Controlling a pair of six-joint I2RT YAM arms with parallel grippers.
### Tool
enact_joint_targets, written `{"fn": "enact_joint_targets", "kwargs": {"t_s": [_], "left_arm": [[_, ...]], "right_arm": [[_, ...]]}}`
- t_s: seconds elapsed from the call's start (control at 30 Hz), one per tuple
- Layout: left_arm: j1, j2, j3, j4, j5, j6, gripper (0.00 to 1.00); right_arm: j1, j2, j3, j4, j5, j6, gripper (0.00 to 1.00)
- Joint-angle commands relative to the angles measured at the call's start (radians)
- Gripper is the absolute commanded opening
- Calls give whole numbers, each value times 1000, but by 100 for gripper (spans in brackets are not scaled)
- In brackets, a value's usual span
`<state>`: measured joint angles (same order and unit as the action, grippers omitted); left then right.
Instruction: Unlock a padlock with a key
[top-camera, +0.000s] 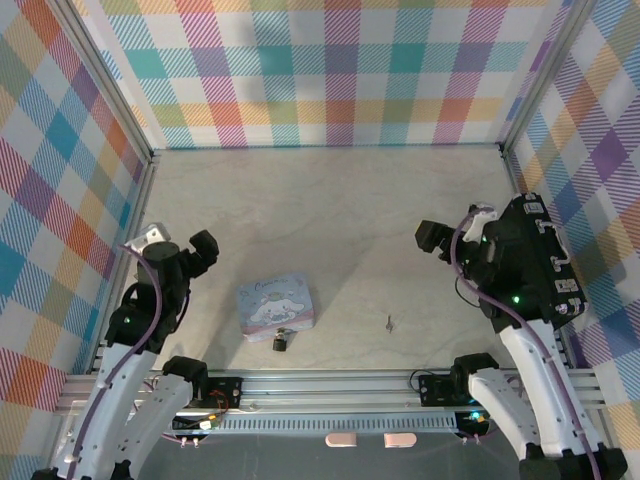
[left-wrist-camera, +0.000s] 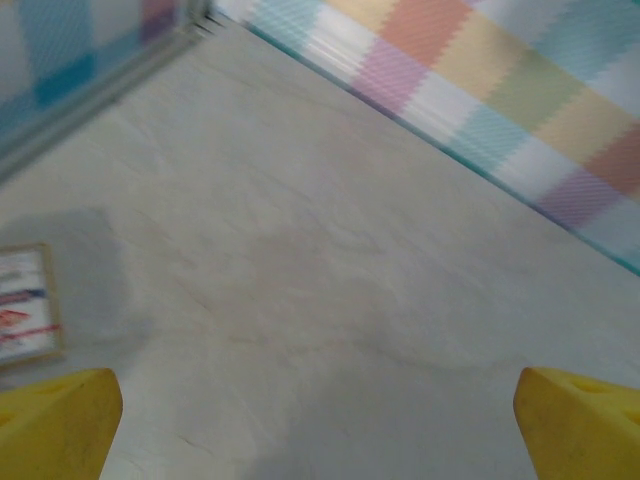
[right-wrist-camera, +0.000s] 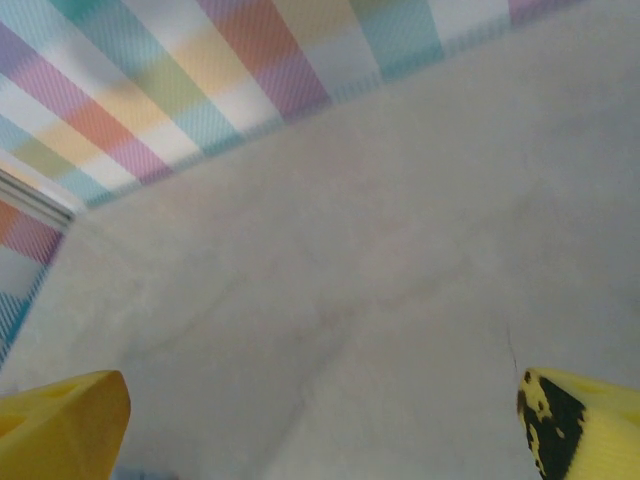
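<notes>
**A:** Where's the padlock?

**B:** On the table (top-camera: 330, 200), near the front edge. The small dark padlock (top-camera: 281, 341) sits against the near side of the pastel tin (top-camera: 276, 303). Whether the two actually touch, I cannot tell.

**A:** And the key?

**B:** The key (top-camera: 388, 322) is a thin grey sliver lying alone on the bare table. It's to the right of the padlock and clearly apart from it.

**A:** How does the left gripper stand relative to them?

**B:** The left gripper (top-camera: 200, 250) hangs to the left of the tin and further from the arm bases than the padlock. The padlock lies to its right and closer to the front, with the tin's corner between them. Nothing touches.

**A:** Are its jaws apart?

**B:** They're spread wide. In its wrist view the yellow fingers (left-wrist-camera: 55, 425) sit at the two bottom corners, with bare table between them. It has hold of nothing.

**A:** And the right gripper?

**B:** The right gripper (top-camera: 432, 238) is over on the right side, beyond the key. The key lies to its left and nearer the front edge, apart from it. The padlock is further left again.

**A:** Is it holding anything?

**B:** No. Its yellow fingers (right-wrist-camera: 60, 425) are also spread to the bottom corners of its wrist view, one of them blotched with black. Between them is table running up to the plaid wall (right-wrist-camera: 200, 80).
</notes>
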<state>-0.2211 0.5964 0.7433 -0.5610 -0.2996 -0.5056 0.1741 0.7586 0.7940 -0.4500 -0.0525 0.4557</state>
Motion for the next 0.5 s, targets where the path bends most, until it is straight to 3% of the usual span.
{"fn": "enact_joint_targets", "kwargs": {"t_s": [0.0,0.2,0.47], "left_arm": [[-4,-18,-38,-50,225,13,100],[-49,-42,-116,-39,359,-5,100],[-205,-62,-174,4,338,-63,100]], "right_arm": [[52,74,44,-253,-27,76,99],[277,104,-37,-339,72,227,99],[452,134,-130,-346,129,443,91]]}}
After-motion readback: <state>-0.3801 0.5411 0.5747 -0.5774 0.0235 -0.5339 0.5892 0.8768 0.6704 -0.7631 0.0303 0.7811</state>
